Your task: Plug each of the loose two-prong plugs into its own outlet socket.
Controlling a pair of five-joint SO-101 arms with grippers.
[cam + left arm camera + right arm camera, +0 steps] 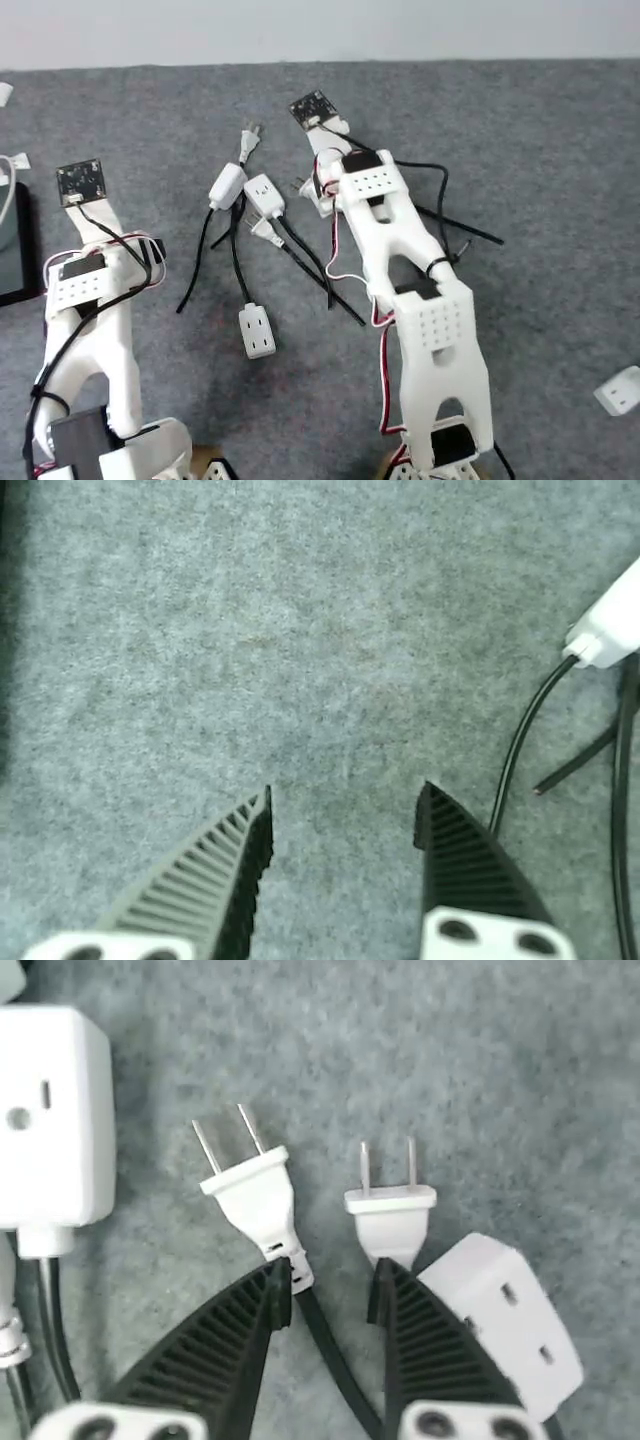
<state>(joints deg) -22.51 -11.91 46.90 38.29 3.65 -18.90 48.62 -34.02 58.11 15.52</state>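
Fingers of the right arm (230,1360), seen from the right wrist, stand partly open and hold nothing. An angled plug (250,1195) lies just past one fingertip, and its black cord (325,1350) runs back between the fingers. A straight plug (390,1215) sits right at the other fingertip, with a socket block (505,1330) just beside it. To grip well, I judge the fingers should move forward to straddle one plug's body, not its cord, leaving the prongs free.

From the left wrist, the left fingers (200,890) are wide open and empty above the grey bench (250,630). A white connector (612,630) on a black cable lies well apart from them.

From above, a loose socket (257,330) lies between the two arms, near the tangle of cords.
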